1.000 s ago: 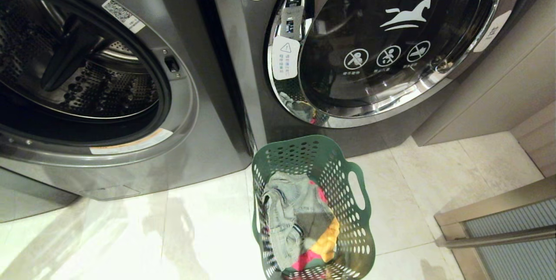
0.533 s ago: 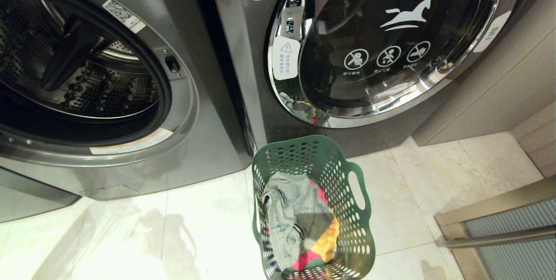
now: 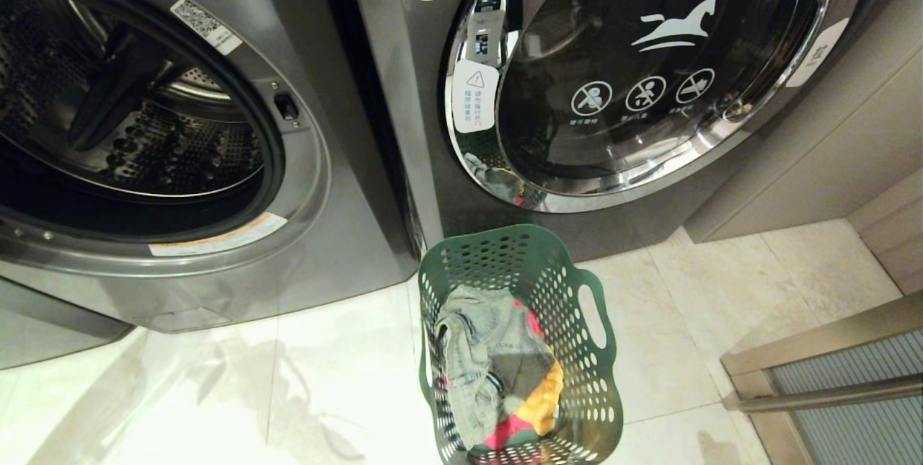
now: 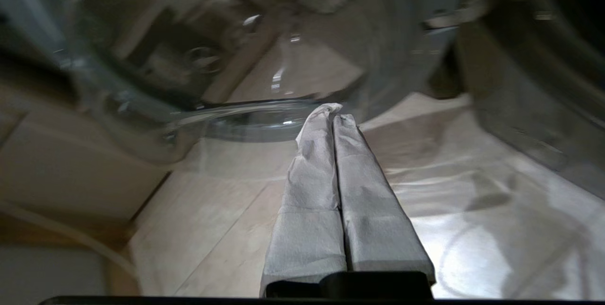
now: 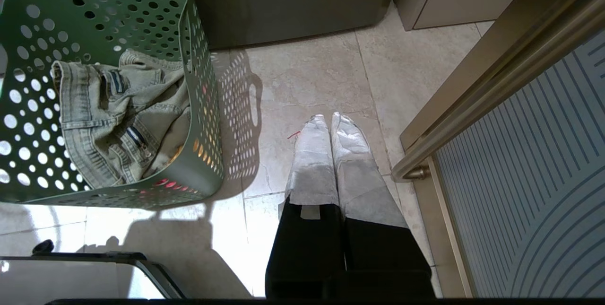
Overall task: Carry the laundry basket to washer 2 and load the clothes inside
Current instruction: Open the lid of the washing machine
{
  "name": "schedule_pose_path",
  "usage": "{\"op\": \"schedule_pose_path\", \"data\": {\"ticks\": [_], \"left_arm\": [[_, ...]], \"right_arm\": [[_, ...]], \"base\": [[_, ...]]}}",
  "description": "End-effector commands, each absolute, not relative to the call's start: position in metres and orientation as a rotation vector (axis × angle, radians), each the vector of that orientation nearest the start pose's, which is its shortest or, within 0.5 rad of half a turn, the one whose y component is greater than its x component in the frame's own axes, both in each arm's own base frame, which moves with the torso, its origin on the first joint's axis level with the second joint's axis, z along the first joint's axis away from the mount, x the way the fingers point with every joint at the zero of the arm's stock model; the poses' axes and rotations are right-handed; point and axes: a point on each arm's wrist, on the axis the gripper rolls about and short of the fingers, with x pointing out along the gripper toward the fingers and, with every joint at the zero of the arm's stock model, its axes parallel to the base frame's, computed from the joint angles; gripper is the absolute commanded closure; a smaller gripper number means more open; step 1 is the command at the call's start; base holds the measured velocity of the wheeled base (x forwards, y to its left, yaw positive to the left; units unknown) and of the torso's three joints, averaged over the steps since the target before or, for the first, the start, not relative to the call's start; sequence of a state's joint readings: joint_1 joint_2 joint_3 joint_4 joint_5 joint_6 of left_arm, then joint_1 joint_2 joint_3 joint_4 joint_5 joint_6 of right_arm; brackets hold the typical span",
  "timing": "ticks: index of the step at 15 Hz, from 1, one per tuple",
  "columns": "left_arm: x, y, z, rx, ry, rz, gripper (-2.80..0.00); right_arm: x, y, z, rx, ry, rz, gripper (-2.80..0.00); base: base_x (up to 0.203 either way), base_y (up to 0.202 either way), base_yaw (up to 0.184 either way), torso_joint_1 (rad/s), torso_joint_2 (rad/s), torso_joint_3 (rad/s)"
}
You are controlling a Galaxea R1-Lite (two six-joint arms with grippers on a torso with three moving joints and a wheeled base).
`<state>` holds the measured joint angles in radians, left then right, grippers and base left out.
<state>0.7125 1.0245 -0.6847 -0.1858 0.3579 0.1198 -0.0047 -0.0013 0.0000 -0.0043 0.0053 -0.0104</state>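
Observation:
The dark green laundry basket [image 3: 602, 386] stands on the floor tiles in front of the closed washer. The clothes lie in it: a faded denim piece [image 3: 469, 364] on top, a red garment [image 3: 505, 437] and a yellow-orange one [image 3: 546, 396] under it. The washer on the left [image 3: 317, 184] has its drum open and shows no number label; by its neighbour's "1" it is washer 2. My left gripper [image 4: 331, 110] is shut and empty, low over the floor beside a round glass door [image 4: 212, 59]. My right gripper [image 5: 329, 118] is shut and empty, beside the basket [image 5: 198, 106].
The right-hand washer [image 3: 425, 184] bears a label with a "1" stem and a chrome-ringed closed door [image 3: 649, 90]. A beige cabinet [image 3: 829, 148] and a ribbed-glass sliding door with a metal frame [image 3: 851, 407] stand on the right. My base edge [image 5: 94, 272] is in front of the basket.
The arm's shadow on the floor tiles at lower left has shifted and spread. The basket, the clothes and both washers have not moved.

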Motion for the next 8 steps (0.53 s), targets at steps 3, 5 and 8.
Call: {"op": "schedule_pose_path", "data": {"ticks": [3,5,8], "left_arm": [[0.081,0.024,0.209,0.111,0.142,0.361,0.00],[0.055,0.010,0.165,0.110,0.165,0.182,0.00],[0.028,0.002,0.124,0.116,0.149,0.060,0.00]], "right_arm": [[-0.023,0.000,0.076,-0.012,-0.006,0.001,0.00],[-0.023,0.000,0.076,-0.011,-0.005,0.002,0.00],[-0.023,0.000,0.076,-0.011,-0.005,0.002,0.00]], "base": [[0.000,0.000,0.000,0.000,0.00,0.000],[0.000,0.000,0.000,0.000,0.00,0.000],[0.000,0.000,0.000,0.000,0.00,0.000]]}}
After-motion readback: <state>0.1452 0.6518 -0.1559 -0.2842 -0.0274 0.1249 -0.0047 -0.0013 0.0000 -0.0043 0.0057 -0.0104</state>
